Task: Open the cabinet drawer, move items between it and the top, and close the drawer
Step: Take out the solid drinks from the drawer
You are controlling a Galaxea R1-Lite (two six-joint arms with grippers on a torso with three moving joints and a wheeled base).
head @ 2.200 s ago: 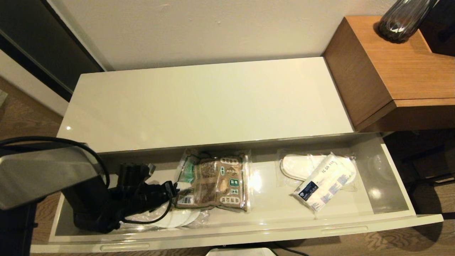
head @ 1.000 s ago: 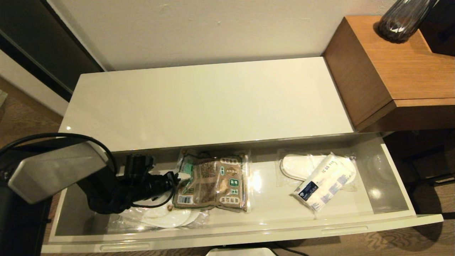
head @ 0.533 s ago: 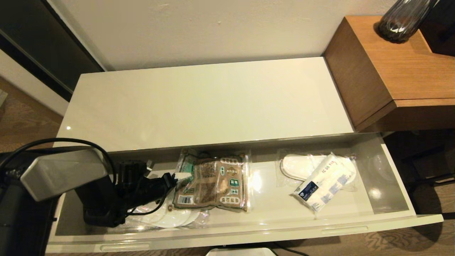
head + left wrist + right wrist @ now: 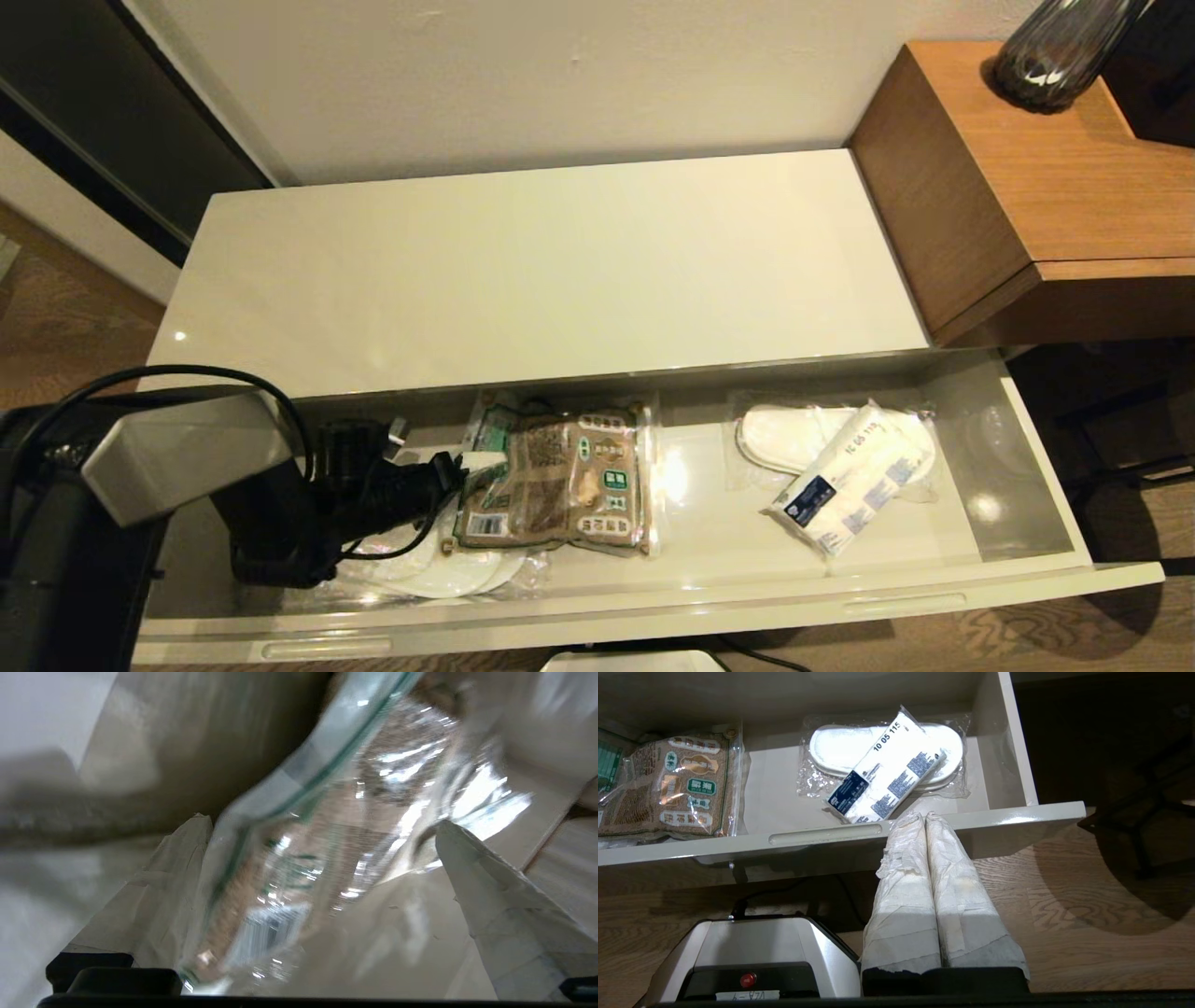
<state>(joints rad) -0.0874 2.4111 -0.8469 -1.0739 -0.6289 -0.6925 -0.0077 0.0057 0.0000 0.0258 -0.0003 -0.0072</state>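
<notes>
R gripper (image 4: 924,816) parked outside the cabinet drawer (image 4: 597,611), just in front of its front panel near the right handle slot, jaws pressed together. L gripper (image 4: 322,826) is down inside the drawer near its left end, jaws spread, w/ the left edge of the snack bag (image 4: 569,481) between them but apparently not yet pinched.

Snack bag lies flat mid-left in the drawer, long axis approx left-to-right, green band toward the left end. Tissue pack (image 4: 854,485) sits toward the right end on wrapped slippers (image 4: 780,434), long axis diagonal, blue label end toward the front edge.

Step, prob.: grip the bag. Close on film plus some contents, not film only, else it slips; lift clear of the rear wall before swinging to the top (image 4: 541,271), which is bare.
</notes>
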